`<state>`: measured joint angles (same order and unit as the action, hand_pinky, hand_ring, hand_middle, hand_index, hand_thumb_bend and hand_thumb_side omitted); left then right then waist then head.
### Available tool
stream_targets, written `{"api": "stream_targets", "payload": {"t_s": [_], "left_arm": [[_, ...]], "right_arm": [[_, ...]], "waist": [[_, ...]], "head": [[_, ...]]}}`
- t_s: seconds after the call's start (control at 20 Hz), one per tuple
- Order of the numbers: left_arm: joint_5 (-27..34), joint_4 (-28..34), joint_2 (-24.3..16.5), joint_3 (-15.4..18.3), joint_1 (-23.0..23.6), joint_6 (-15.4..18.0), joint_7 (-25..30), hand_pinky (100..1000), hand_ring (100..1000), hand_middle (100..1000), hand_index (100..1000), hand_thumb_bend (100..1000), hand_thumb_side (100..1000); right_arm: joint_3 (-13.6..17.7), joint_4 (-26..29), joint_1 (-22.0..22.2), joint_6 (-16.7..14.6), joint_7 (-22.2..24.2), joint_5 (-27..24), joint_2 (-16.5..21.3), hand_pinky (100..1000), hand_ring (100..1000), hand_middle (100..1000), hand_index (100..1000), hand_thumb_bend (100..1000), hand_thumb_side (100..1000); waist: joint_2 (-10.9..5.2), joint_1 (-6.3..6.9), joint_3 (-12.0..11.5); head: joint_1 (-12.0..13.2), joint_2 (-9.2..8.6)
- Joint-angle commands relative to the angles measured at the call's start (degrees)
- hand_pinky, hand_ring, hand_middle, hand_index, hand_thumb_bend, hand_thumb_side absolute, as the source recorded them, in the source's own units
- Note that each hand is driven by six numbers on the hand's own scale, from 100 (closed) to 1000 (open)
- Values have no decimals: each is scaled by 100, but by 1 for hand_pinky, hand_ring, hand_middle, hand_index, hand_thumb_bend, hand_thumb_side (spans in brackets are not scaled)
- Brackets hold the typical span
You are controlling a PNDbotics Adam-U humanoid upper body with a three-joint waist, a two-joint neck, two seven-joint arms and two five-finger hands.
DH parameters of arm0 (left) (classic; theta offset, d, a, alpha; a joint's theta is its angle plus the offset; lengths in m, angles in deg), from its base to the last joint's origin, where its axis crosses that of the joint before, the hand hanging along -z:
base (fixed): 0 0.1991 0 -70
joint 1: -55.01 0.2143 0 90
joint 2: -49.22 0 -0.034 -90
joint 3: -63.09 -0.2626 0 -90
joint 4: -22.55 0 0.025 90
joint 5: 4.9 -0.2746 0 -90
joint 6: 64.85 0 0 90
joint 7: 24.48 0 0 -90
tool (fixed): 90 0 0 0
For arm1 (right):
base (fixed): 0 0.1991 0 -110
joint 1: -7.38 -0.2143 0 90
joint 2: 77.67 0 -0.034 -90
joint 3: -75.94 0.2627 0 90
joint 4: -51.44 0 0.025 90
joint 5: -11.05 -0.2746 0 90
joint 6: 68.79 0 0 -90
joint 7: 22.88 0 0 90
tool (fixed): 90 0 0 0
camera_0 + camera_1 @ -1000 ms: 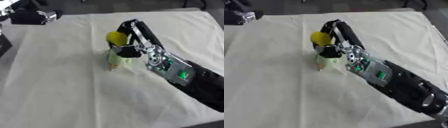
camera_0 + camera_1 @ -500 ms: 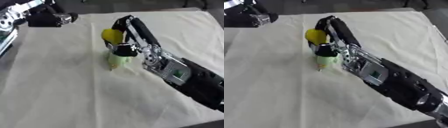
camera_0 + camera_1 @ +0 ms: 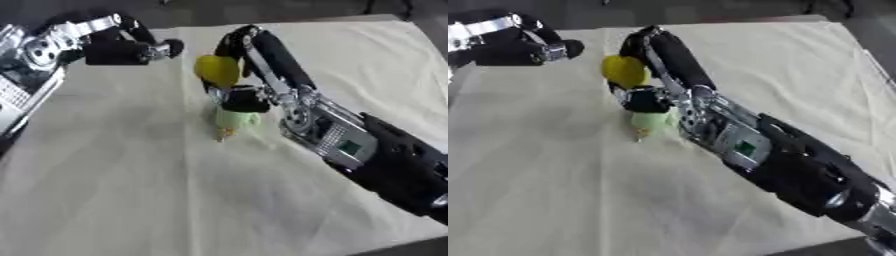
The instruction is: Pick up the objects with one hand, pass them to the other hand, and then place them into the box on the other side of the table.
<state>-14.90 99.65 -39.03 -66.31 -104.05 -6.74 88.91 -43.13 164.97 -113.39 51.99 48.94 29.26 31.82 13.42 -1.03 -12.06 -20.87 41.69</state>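
Observation:
My right hand (image 3: 251, 60) comes in from the lower right and is shut on a yellow rounded toy (image 3: 218, 70), with a separate pale green thing on the table below. The fingers arch over the yellow toy and the thumb presses in from below. The green thing's small orange tip (image 3: 223, 134) is at the cream cloth. My left hand (image 3: 127, 50) reaches in from the upper left with its fingers stretched toward the toy, open and holding nothing, a short gap away from the yellow toy.
A cream cloth (image 3: 131, 190) covers the table, wrinkled at the right. The table's far edge (image 3: 306, 20) runs along the top with dark floor behind it. No box shows in either view.
My left hand has swung in from the upper left corner toward the toy. My right hand keeps hold of the toy and has shifted only slightly.

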Motion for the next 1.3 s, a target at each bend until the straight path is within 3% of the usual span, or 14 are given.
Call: {"api": "stream_targets", "payload": {"t_s": [0.05,0.2,0.25,0.4,0.85,1.1,1.3], "left_arm": [[53,22,12,20,-113,-5,80,857,744,769,787,461,752],[55,15,17,21,-112,-1,92,857,744,769,787,461,752],[82,4,57,-2,-74,8,121,871,755,773,791,534,793],[267,-67,144,11,-13,23,315,875,758,773,791,560,822],[259,-262,320,33,43,83,563,881,767,780,799,651,896],[191,-407,419,47,84,147,649,883,770,782,801,626,801],[113,-482,502,68,99,224,678,882,770,780,796,620,776]], "right_arm": [[57,106,-93,-39,59,114,45,402,538,458,533,260,100],[61,106,-92,-41,80,139,42,402,538,458,533,260,100],[55,106,-104,-64,87,166,41,410,541,459,534,263,100],[56,106,-97,-112,124,277,18,411,541,459,534,290,100],[58,106,-105,-174,277,465,-41,413,543,460,535,261,100],[67,106,-112,-221,371,483,-69,410,542,460,534,262,100],[60,106,-125,-179,417,484,-82,405,541,460,534,262,100]], "waist": [[-110,85,5],[-110,85,6],[-102,89,13],[-93,91,18],[-87,92,24],[-84,96,32],[-76,102,33]], "head": [[9,-5],[10,-5],[18,-11],[25,-10],[24,26],[10,49],[9,58]]}}
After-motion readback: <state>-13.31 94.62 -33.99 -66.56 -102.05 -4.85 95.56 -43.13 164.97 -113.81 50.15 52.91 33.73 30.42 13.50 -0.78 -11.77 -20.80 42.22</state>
